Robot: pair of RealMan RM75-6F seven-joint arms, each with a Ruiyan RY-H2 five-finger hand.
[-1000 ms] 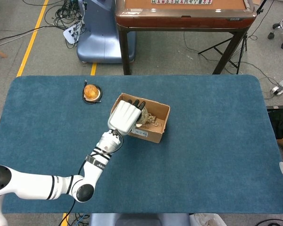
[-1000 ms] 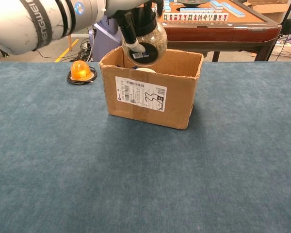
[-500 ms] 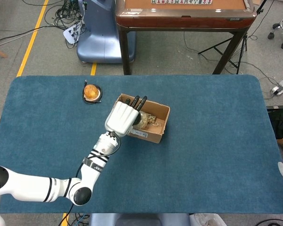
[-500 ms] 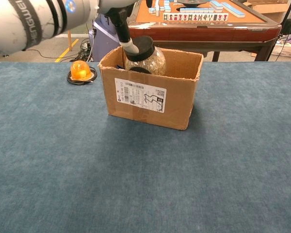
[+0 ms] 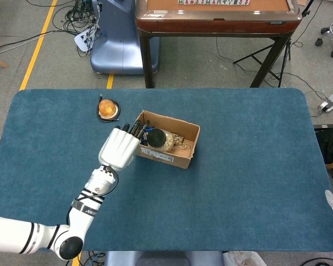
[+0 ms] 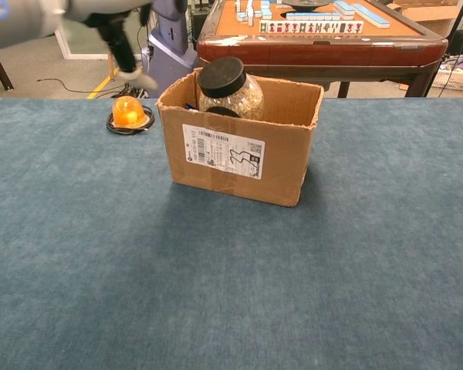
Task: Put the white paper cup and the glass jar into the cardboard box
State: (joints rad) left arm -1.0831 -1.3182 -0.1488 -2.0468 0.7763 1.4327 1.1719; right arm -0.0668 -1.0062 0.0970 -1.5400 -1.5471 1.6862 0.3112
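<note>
The blue carpeted table (image 5: 250, 166) fills most of both views. Behind its far edge stand a wooden game table (image 5: 216, 16) carrying rows of tiles and a blue machine base (image 5: 119, 47) on the grey floor.

The left arm (image 5: 50, 235), white with black bands, reaches from the near left corner of the table toward the centre. Its left hand (image 5: 120, 149) hangs just beside the left end of the cardboard box (image 5: 177, 158), above the table. The dark fingers (image 5: 134, 129) are spread apart and hold nothing; their tips point toward the box rim. In the chest view the same hand shows at the upper left, well apart from the jar. The right hand shows only in part, at the right edge of the head view.

The cardboard box stands open-topped near the middle of the table, a white printed label (image 6: 224, 151) on its near wall.

The glass jar (image 6: 230, 91) sits inside the box at its left part, tilted, its black lid (image 6: 221, 75) raised above the rim and turned toward the left hand. Its contents look grainy and pale.

The white paper cup cannot be made out in either view.

A small orange dome (image 5: 107, 107) on a black ring rests on the table left of the box, apart from it.
</note>
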